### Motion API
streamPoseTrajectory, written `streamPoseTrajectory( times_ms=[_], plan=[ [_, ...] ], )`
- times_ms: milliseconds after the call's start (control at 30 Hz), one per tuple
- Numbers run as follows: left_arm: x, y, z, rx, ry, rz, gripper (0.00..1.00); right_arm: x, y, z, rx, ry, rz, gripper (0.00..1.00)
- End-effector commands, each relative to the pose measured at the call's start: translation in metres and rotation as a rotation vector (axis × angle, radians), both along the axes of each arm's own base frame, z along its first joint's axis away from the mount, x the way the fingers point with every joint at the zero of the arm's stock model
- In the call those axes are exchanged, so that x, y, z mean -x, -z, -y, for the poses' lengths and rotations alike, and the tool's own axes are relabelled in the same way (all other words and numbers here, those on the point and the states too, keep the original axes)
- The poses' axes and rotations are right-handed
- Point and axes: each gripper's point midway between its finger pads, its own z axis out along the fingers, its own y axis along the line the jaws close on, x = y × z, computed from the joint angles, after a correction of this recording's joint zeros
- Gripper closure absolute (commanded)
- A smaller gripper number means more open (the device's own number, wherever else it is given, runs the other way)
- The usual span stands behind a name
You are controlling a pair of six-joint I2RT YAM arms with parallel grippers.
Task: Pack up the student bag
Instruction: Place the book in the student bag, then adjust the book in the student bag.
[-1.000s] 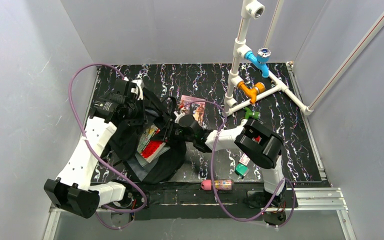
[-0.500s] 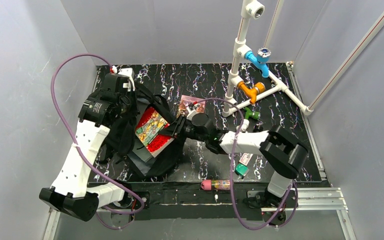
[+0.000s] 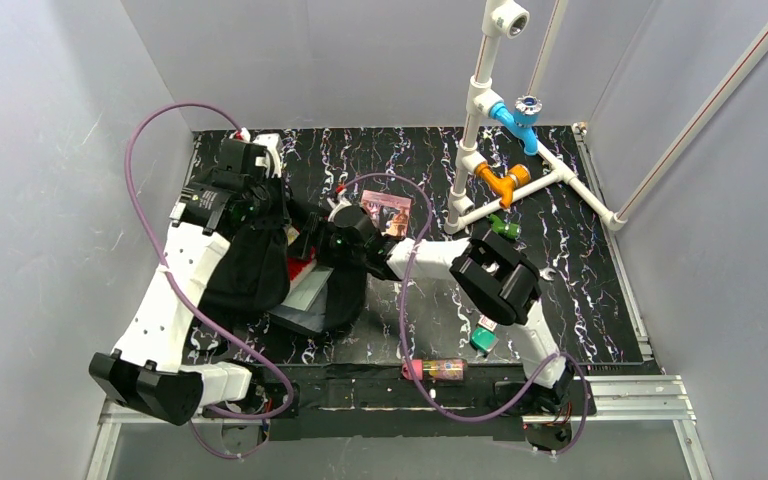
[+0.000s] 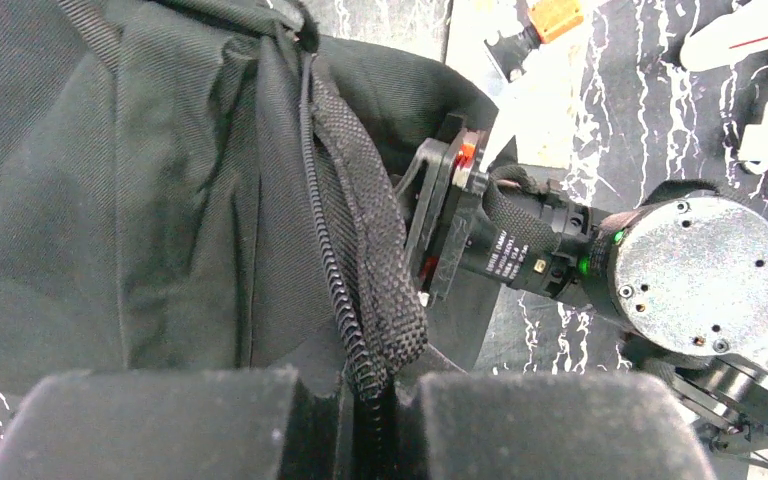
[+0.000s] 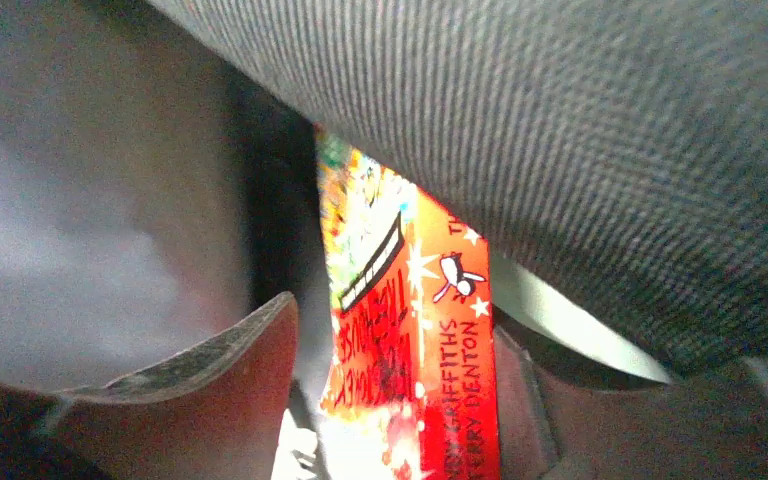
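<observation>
Right claw [image 5: 395,352] sits inside the mouth of the student bag [image 3: 250,265], jaws parted around a red book [image 5: 412,300], with a gap showing on one side. At its ten o'clock, the left claw [image 4: 370,420] is clenched on the bag's zipper edge [image 4: 345,260], propping the mouth. We judge the book is being let go; next, the right claw should back out toward three o'clock without snagging fabric.

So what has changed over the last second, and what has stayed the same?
The right gripper pushed the red book leftward, deeper into the student bag; the cover, showing half a second ago, is now mostly hidden. The jaws have opened around the book. The left gripper still pinches the bag's edge. The pink pencil case and the other book have not moved.
</observation>
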Motion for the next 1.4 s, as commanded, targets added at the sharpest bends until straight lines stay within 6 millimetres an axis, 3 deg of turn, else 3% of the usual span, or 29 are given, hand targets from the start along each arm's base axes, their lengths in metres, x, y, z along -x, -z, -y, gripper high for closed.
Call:
streamPoseTrajectory(
  times_ms=[0,100,233,400,567,733,900,967,1033,1133,1200,1300,1367],
  plan=[
    [-0.013,-0.012,-0.002,0.017,-0.036,0.105,1.00,0.006,-0.009,0.033,0.223,-0.072,0.198,0.26],
    [-0.011,0.001,-0.008,-0.013,-0.052,0.100,1.00,0.010,-0.007,0.066,0.399,-0.108,0.292,0.16],
    [-0.002,0.018,-0.006,-0.001,-0.038,0.067,1.00,0.031,-0.006,0.102,0.521,-0.189,0.317,0.12],
    [0.009,0.021,0.018,0.108,0.050,0.033,1.00,0.074,-0.001,0.112,0.411,-0.230,0.306,0.12],
    [0.020,0.014,0.035,0.191,0.132,0.018,1.00,0.085,0.012,0.094,0.279,-0.221,0.238,0.16],
    [0.031,0.000,0.058,0.298,0.234,-0.002,1.00,0.074,0.015,0.048,0.096,-0.203,0.211,0.30],
    [0.034,-0.003,0.064,0.329,0.255,-0.020,1.00,0.029,-0.028,-0.006,-0.044,-0.105,0.377,0.50],
    [0.032,-0.004,0.060,0.306,0.246,-0.009,1.00,0.019,-0.040,-0.011,-0.053,-0.058,0.414,0.56],
    [0.029,-0.008,0.054,0.267,0.249,0.025,1.00,0.017,-0.042,-0.009,-0.041,-0.044,0.471,0.51],
    [0.020,0.001,0.038,0.175,0.187,0.021,1.00,0.019,-0.017,0.008,0.068,-0.081,0.447,0.34],
    [0.014,0.012,0.021,0.099,0.111,0.008,1.00,0.022,0.003,0.029,0.252,-0.115,0.433,0.27],
    [0.009,0.034,-0.002,0.002,-0.010,-0.025,1.00,0.032,0.022,0.081,0.531,-0.168,0.429,0.22],
    [0.011,0.051,-0.014,-0.046,-0.073,-0.052,1.00,0.042,0.017,0.120,0.632,-0.181,0.448,0.18]
  ],
)
